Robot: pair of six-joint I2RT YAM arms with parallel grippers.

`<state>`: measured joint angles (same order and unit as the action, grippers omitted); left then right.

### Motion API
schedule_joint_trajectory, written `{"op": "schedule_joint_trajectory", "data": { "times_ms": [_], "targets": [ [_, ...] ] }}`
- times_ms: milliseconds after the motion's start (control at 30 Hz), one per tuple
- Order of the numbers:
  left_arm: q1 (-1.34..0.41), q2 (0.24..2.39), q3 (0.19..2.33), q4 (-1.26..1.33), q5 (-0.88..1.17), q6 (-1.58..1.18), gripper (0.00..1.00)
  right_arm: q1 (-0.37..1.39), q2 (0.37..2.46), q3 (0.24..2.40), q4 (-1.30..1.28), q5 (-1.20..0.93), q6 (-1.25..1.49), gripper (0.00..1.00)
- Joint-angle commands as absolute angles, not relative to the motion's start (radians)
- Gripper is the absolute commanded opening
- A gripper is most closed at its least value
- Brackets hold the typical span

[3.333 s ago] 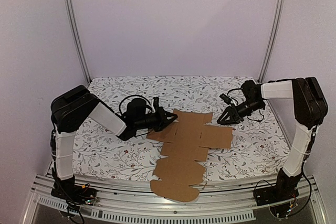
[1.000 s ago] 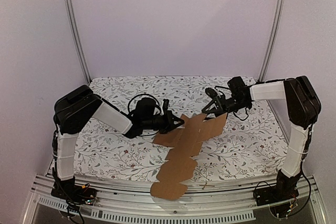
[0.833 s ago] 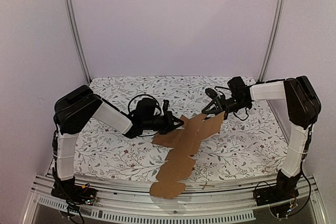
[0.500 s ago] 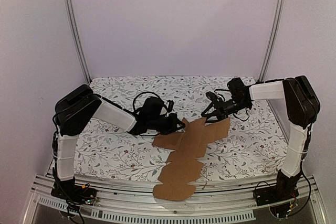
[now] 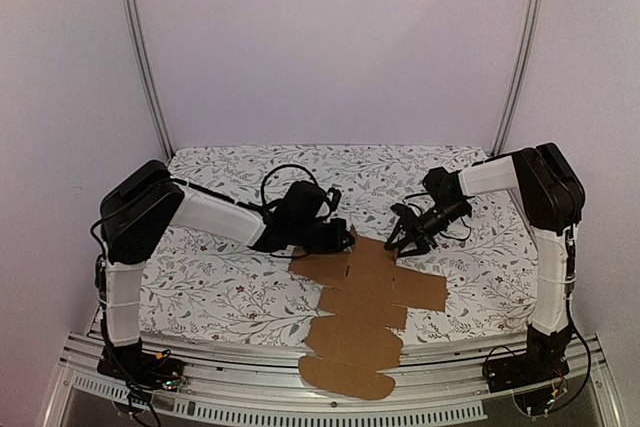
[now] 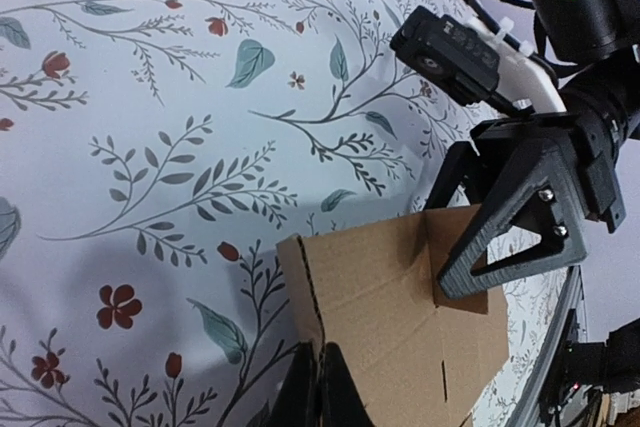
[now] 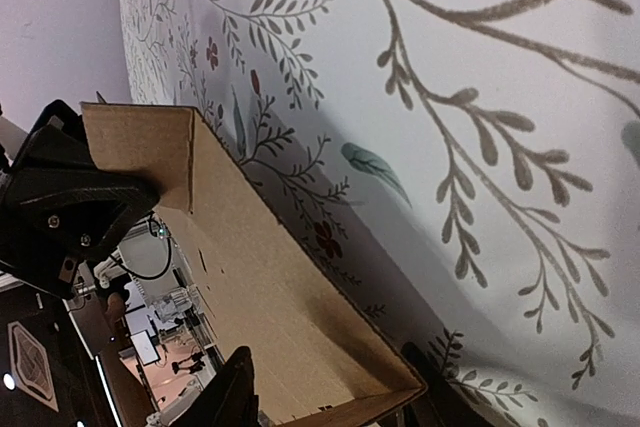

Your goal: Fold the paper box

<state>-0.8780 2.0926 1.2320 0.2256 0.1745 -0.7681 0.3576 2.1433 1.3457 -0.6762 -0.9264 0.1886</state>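
Paper box (image 5: 365,289) lying flat again, clamped in left gripper (image 5: 345,240), right gripper (image 5: 398,242) closure unclear; no fold yet.

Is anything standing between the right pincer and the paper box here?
Nothing visible does. The right pincer is at the far edge of the paper box, a finger overlapping the raised flap in the left wrist view. The left pincer is shut on the opposite corner; no other object lies between them.
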Motion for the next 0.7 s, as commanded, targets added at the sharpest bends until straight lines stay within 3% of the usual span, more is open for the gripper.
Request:
{"op": "schedule_joint_trajectory", "data": {
  "times_ms": [0,333,667],
  "targets": [
    [-0.911,2.107,1.262,0.228,0.218,-0.751,0.03,0.387,2.179,1.384,-0.693,-0.818,0.148,0.45],
    [-0.915,1.965,1.23,0.101,0.094,-0.704,0.25,0.394,2.203,1.411,-0.73,-0.715,0.128,0.44],
    [-1.023,2.04,1.38,0.003,0.098,-0.611,0.24,0.373,2.138,1.434,-0.811,-0.681,0.073,0.53]
  ]
}}
